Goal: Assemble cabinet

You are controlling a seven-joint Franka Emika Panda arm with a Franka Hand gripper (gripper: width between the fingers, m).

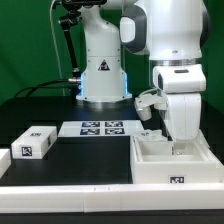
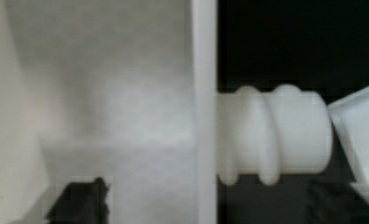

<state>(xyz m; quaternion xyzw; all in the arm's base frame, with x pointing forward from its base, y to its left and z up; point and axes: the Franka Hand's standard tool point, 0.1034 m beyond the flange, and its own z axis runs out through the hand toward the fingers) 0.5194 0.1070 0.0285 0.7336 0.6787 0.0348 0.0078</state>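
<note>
One open white cabinet body (image 1: 170, 168) sits on the black table (image 1: 90, 165), on the exterior view's right of the marker board (image 1: 100, 128), close to it but apart; one square tag shows on its front wall. Two loose white cabinet blocks lie on the other side of the marker board: a tagged block (image 1: 35, 143) near it, and a second block (image 1: 6, 160) farther out, cut off by the frame edge. One marker board, four tags on it. One robot base (image 1: 100, 75) with a triangle sticker stands behind the marker board.

The gripper (image 1: 153, 122) hangs low over the cabinet body's middle; the exterior view hides the fingers. In the wrist view, one flat white panel (image 2: 101, 110) fills half the frame, with one ribbed white peg (image 2: 270, 135) sticking out from its edge and touching it. One more angled white part (image 2: 362, 115) is just past the peg. One dark fingertip (image 2: 83, 202) shows against the panel; the other is at the bottom right, so the jaws are open
</note>
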